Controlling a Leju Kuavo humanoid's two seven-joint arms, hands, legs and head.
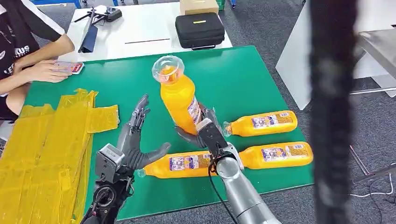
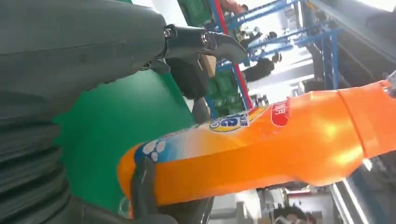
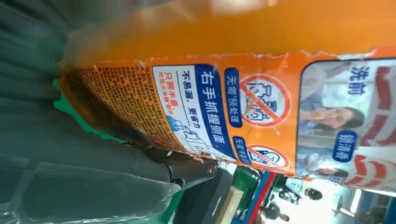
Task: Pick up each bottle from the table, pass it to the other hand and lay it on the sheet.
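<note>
Orange bottle (image 1: 179, 95) stands nearly upright in my right hand (image 1: 201, 127), gripped low on its label, cap end up and tilted toward the table's (image 1: 243, 70) far edge, above the middle of the green top. My left hand (image 1: 135, 140) waits open just beside it, palm facing the bottle and nearer the yellow sheet (image 1: 44, 140) at the left edge, so the pass goes leftward.

Worktop: green-topped table (image 1: 243, 74).
Left part: crinkled yellow plastic sheet (image 1: 51, 144), lying flat.
Right part and front middle: three orange plastic bottles (image 1: 273, 156), on their sides.
Far left corner: smartphone.
</note>
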